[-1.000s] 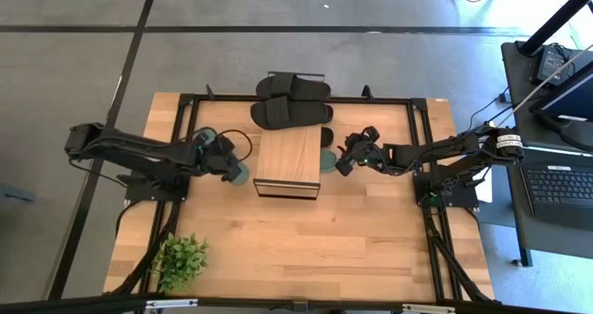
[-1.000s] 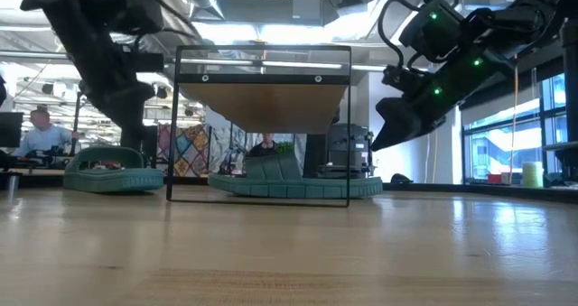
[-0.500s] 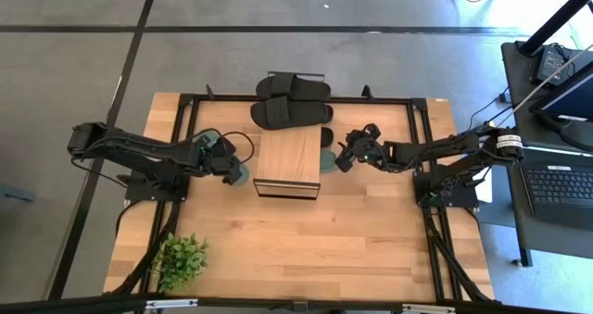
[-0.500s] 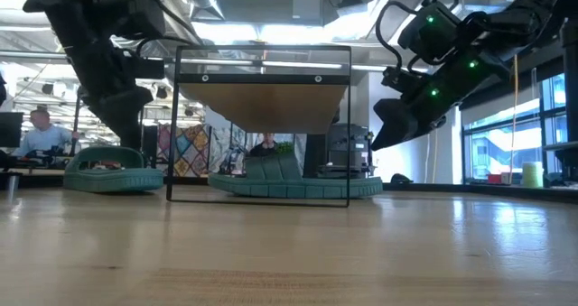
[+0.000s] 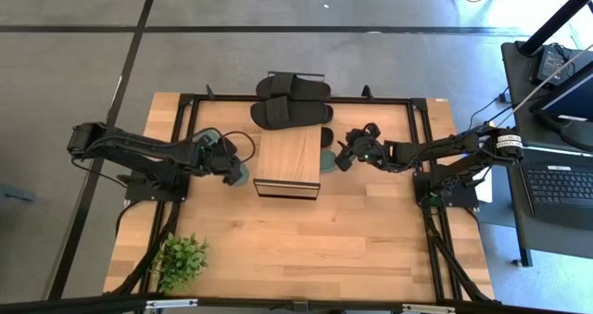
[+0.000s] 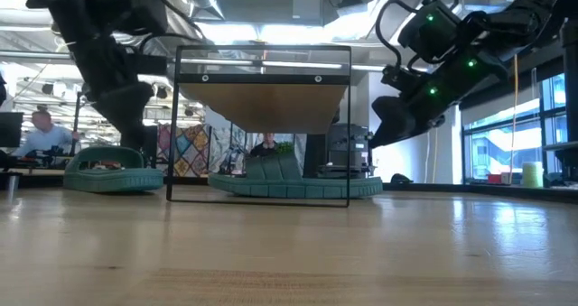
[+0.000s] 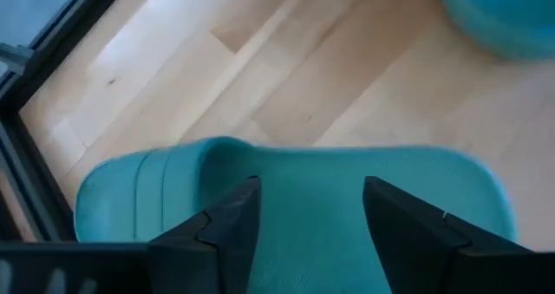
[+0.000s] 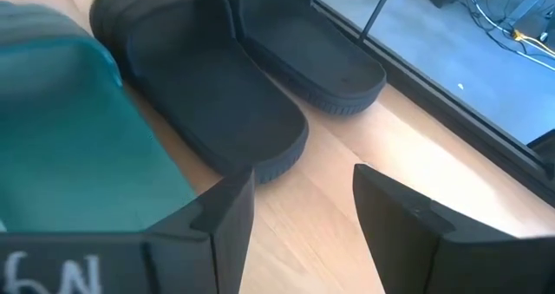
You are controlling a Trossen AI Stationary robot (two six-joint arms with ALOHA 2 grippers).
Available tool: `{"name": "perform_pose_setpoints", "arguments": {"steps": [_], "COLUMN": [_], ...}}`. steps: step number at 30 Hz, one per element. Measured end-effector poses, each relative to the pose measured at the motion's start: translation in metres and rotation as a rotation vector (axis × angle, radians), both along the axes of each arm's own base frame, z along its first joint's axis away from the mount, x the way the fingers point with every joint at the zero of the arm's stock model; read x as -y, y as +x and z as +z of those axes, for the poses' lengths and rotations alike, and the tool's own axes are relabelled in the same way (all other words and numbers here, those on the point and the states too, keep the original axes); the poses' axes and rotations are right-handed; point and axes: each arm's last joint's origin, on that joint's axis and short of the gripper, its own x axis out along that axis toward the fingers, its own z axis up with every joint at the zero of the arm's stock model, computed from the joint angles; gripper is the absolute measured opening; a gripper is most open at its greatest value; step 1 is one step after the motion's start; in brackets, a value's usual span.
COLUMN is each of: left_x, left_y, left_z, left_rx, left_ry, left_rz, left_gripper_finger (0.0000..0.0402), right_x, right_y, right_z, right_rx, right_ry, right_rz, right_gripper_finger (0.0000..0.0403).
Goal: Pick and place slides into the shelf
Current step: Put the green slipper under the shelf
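Observation:
The shelf (image 5: 288,157) (image 6: 262,98) stands mid-table. One green slide (image 5: 236,172) (image 6: 113,175) (image 7: 295,186) lies flat on the table left of it. My left gripper (image 5: 225,161) (image 7: 305,216) is open right over this slide. A second green slide (image 5: 327,158) (image 6: 298,185) (image 8: 69,147) lies under the shelf's right side. My right gripper (image 5: 345,155) (image 6: 386,130) (image 8: 303,216) hangs open in the air just right of it. Two black slides (image 5: 295,86) (image 5: 289,114) (image 8: 208,94) lie side by side on top of the shelf, at its far end. My left gripper stands open over the left green slide, its fingers (image 7: 230,233) coming from above on either side of the slide's upper face (image 7: 303,168). Whether the fingertips touch it, I cannot tell.
A small green potted plant (image 5: 181,258) stands near the table's near left corner. Black frame rails (image 5: 190,119) run along the table's left, right and far sides. Bare wood (image 5: 306,240) spreads in front of the shelf. People sit in the room beyond (image 6: 41,130).

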Motion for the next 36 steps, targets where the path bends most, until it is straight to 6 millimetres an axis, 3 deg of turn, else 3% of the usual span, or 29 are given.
{"name": "perform_pose_setpoints", "arguments": {"steps": [6, 13, 36], "left_x": [-0.003, -0.008, -0.008], "left_y": [-0.003, -0.016, -0.038], "left_z": [0.006, 0.004, -0.027], "left_rx": [-0.025, -0.088, -0.162], "left_ry": [0.097, 0.065, 0.045], "left_rz": [0.054, 0.194, 0.276], "left_gripper_finger": [0.0195, 0.0195, 0.0196], "right_x": [0.000, 0.001, 0.001], "right_y": [0.003, 0.003, 0.003], "right_z": [0.004, 0.004, 0.004], "right_rx": [0.046, 0.049, 0.048], "right_ry": [-0.010, -0.011, -0.011], "right_rz": [0.001, 0.001, 0.002], "right_gripper_finger": [0.0196, 0.0196, 0.0196]}}
